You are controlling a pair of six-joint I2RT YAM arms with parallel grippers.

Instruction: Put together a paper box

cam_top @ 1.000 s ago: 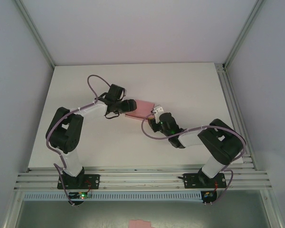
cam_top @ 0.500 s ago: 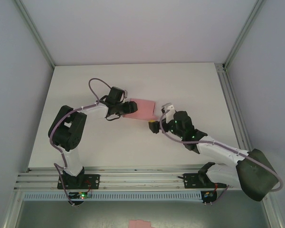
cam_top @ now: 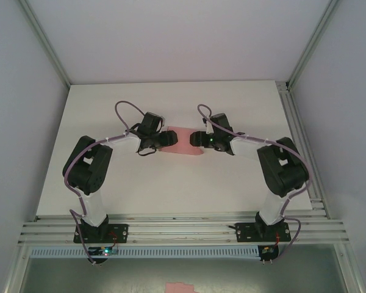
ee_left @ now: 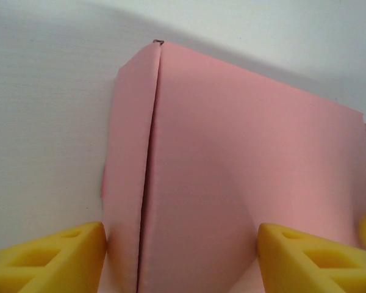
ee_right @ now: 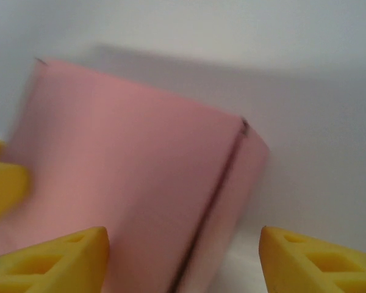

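Left wrist shows left gripper (ee_left: 181,247) astride the paper box (ee_left: 232,159); right gripper (ee_right: 183,247) straddles it, jaws open.

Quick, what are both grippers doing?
Left gripper: jaws astride the pink card paper box; grip cannot be told.
Right gripper: open, box between its fingers.

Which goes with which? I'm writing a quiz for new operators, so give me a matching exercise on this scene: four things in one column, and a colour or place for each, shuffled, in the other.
Things:
1. paper box
2. left end effector
3. right end effector
4. table

Matches:
A. white
B. at the box's right side in the top view
C. pink
D. at the box's left side in the top view

Pairs: 1-C, 2-D, 3-B, 4-A
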